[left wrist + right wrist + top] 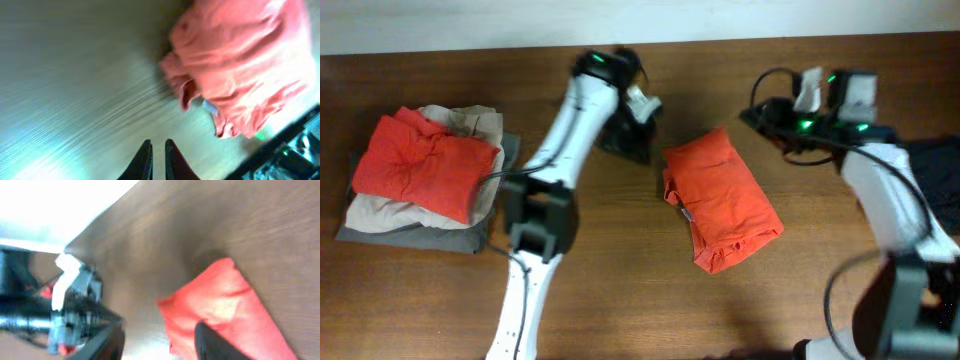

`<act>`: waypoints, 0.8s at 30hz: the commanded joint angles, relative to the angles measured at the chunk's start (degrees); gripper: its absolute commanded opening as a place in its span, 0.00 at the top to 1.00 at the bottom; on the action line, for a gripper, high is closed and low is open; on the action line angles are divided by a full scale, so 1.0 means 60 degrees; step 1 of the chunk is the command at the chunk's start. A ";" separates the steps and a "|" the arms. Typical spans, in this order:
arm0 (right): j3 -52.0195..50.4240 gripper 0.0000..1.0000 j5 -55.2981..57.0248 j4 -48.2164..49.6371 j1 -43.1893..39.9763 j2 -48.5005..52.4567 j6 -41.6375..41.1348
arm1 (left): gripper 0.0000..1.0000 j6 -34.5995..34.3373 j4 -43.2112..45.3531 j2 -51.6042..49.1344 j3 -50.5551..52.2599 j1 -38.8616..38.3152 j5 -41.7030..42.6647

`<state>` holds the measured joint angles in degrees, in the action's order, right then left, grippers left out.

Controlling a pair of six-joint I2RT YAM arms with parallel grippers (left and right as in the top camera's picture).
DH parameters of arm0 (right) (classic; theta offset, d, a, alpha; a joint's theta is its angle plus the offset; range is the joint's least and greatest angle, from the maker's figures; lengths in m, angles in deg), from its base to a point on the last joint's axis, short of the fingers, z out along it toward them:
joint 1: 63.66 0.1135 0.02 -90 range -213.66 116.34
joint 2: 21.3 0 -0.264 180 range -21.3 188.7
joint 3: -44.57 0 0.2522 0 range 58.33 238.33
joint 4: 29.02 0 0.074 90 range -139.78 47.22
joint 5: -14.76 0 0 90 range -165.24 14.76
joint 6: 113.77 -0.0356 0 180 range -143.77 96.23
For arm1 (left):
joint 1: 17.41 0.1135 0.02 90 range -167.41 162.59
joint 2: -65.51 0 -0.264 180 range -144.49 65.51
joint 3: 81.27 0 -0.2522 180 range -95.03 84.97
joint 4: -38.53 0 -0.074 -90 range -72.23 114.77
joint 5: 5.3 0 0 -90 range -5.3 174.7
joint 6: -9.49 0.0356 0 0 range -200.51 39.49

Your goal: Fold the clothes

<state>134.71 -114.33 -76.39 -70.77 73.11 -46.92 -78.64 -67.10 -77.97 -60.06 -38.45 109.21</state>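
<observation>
Left gripper [158, 146] hangs over bare wood near the far edge of the tabletop [620, 290], its jaws all but closed with only a thin slit between them and nothing in them. Just to its right lies the folded orange-red T-shirt [722, 195], a compact bundle around the middle of the tabletop, with a small white label [210, 106] poking from the fold on the side facing this gripper. The right gripper [757, 117] sits beyond the bundle's far right corner, pointing toward it, jaws about half open and empty; in its wrist view one dark finger [215, 342] overlaps the red cloth. Near the left edge rests a stack of folded clothes [420, 190]: an orange-red piece on top, beige under it, grey at the bottom. The left arm [545, 190] runs between that stack and the T-shirt.
</observation>
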 commanded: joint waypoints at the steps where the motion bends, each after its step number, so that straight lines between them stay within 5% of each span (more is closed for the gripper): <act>1: 0.1155 0.47 0.1912 -0.1665 -0.0007 -0.0761 0.1534 | 0.90 -0.0306 -0.0423 0.2087 -0.0517 0.0448 -0.2455; 4: 0.1974 0.46 0.3166 -0.3067 -0.0007 -0.1093 0.1836 | 0.90 -0.1297 -0.0674 0.3475 -0.0517 0.0608 -0.5133; 7: 0.2444 0.47 0.3727 -0.3818 -0.0025 -0.1406 0.1865 | 0.85 -0.1974 -0.0805 0.4484 -0.0488 0.0623 -0.6164; 11: 0.2579 0.44 0.3821 -0.4018 -0.0025 -0.1829 0.1865 | 0.83 -0.2473 -0.0805 0.5399 0.0251 0.0623 -0.5355; 18: 0.2579 0.41 0.3821 -0.4350 -0.0025 -0.1996 0.1869 | 0.83 -0.3829 0.0215 0.6972 0.5268 0.0069 -0.4674; 20: 0.2575 0.40 0.3818 -0.4430 -0.0025 -0.1996 0.1931 | 0.75 -0.3876 0.1807 0.7592 0.6958 0.0066 -0.3308; 24: 0.2575 0.35 0.3829 -0.4550 -0.0025 -0.1996 0.1971 | 0.36 -0.4419 0.6091 0.8327 1.0273 0.0066 0.0215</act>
<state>149.11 -92.21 -103.21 -70.75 61.99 -35.89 -99.80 -43.50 -34.39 -11.52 -38.03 90.50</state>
